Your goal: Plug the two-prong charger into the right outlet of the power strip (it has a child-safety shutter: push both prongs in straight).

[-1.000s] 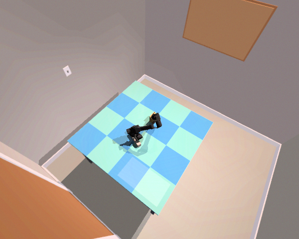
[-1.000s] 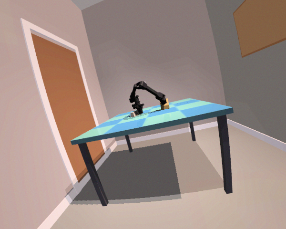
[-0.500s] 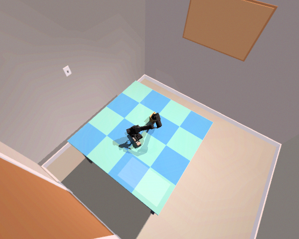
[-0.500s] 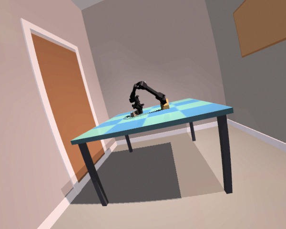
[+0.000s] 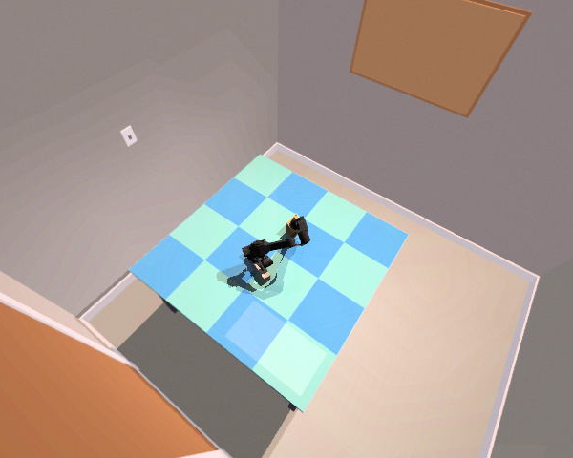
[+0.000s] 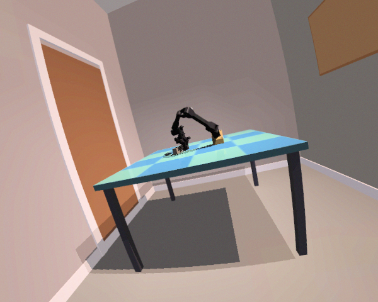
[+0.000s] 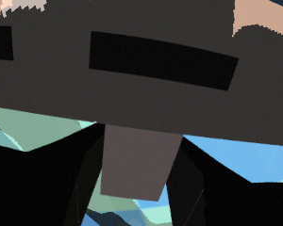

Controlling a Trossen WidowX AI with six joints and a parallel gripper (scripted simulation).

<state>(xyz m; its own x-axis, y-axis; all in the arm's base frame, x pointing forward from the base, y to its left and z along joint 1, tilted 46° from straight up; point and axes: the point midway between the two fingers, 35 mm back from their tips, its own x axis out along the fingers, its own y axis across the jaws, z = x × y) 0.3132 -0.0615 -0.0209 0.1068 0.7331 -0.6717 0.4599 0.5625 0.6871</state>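
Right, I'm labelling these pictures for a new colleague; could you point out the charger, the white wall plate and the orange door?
charger (image 7: 136, 162): wrist view, the broad face between the fingers
white wall plate (image 5: 125, 132): top view, its face beside the dark centre
orange door (image 5: 54, 385) (image 6: 81, 129): top and exterior views, its panel

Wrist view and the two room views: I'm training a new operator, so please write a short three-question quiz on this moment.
1. True or false: the gripper is shut on something.
2. Multiple choice: what pattern covers the table top?
a) stripes
b) checks
c) dots
3. Fill in the blank: in the exterior view, the arm rises from a mount coloured ____.

Key: 1. true; 2. b; 3. yellow-orange
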